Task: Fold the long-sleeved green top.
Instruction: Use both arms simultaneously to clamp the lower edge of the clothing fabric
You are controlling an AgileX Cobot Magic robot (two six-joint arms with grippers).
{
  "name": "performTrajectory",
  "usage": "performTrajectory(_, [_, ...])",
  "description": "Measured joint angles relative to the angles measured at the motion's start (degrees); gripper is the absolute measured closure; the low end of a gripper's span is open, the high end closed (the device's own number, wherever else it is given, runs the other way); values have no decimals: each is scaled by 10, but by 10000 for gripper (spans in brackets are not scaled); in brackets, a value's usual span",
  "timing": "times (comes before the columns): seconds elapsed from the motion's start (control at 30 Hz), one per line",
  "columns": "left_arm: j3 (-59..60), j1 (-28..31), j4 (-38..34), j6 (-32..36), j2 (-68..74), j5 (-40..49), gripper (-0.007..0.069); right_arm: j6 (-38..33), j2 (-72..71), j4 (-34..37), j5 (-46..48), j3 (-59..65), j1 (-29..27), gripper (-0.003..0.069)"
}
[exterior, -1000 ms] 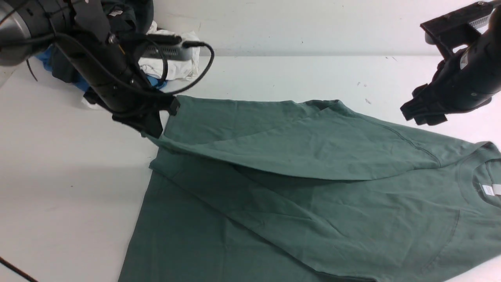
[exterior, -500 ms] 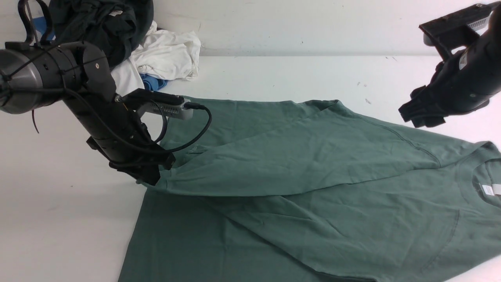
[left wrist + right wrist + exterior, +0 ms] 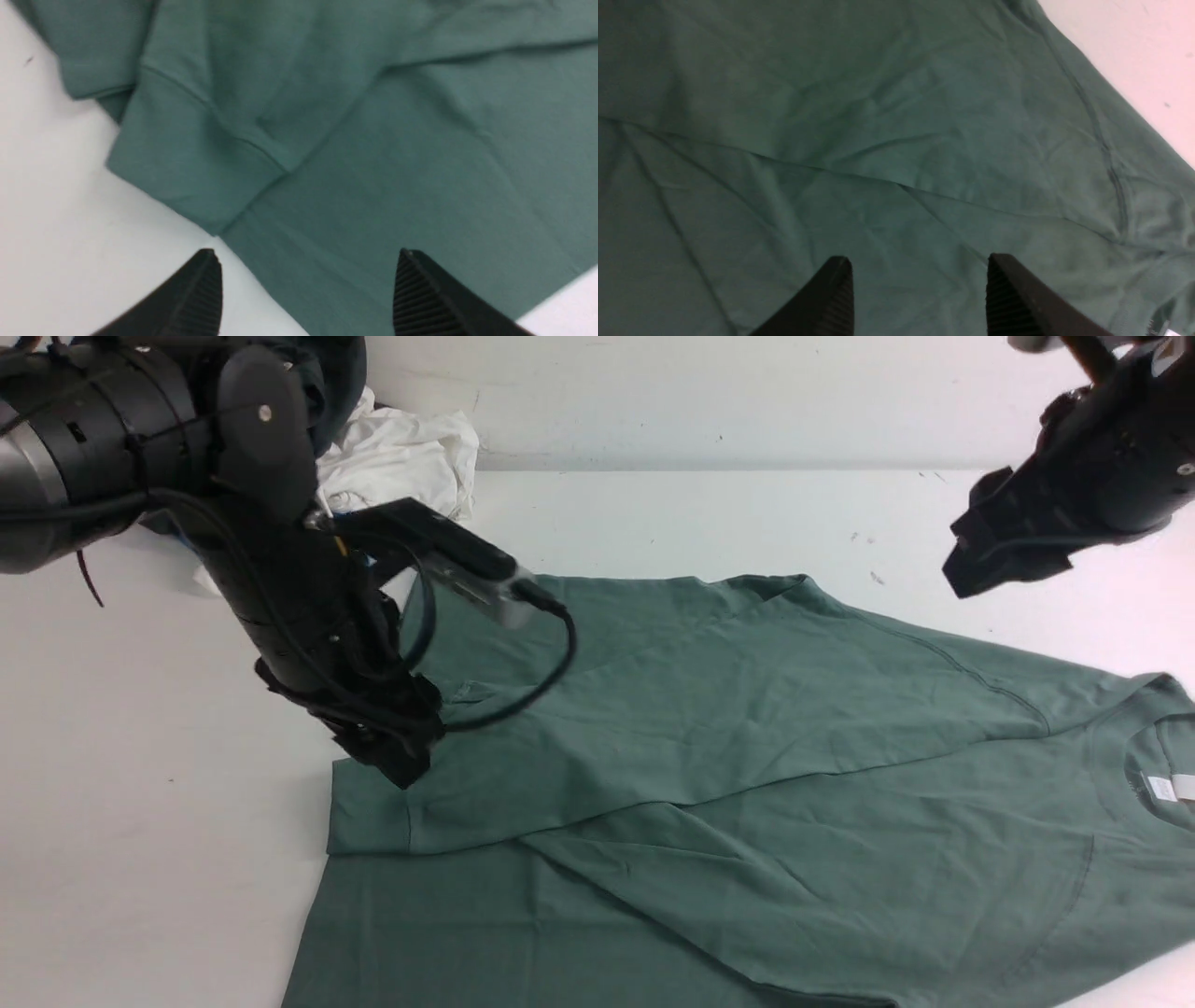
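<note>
Green long-sleeved top (image 3: 747,756) lies flat on the tabletop (image 3: 140,803), collar toward my right. Far sleeve (image 3: 653,728) is laid across the body, cuff (image 3: 369,817) at the hem end, so the second fold looks done. My left tool (image 3: 307,261) is released and empty, over the cuff. Right tool (image 3: 920,261) is spread and empty, above the shoulder. Left to do, I judge: body folds.

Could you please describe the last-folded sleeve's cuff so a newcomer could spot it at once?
On the white table lies the green long-sleeved top, both sleeves folded across its body toward the robot's left. The cuff ends the last-folded sleeve, near the open left gripper: a seamed band, unlike the plain fabric around it.
</note>
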Motion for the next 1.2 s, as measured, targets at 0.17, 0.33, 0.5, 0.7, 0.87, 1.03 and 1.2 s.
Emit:
performTrajectory(0.17, [60,-88,46,0,-14,2,181,-3,-77,25,3,38,58,294])
performTrajectory(0.33, [171,-105,66,16,-15,1,181,6,-167,28,4,147,120,294])
performTrajectory(0.5, [250,-105,69,65,-28,-4,181,21,-240,27,6,257,140,294])
performTrajectory(0.7, [345,-105,74,129,-78,-93,181,36,-339,22,6,401,140,293])
performTrajectory(0.87, [416,-105,91,184,-83,-180,181,32,-376,17,6,461,140,292])
performTrajectory(1.03, [431,-105,120,196,-78,-271,181,33,-378,13,5,469,140,292])
performTrajectory(1.2, [422,-105,130,201,-56,-282,188,34,-378,12,4,469,140,291])
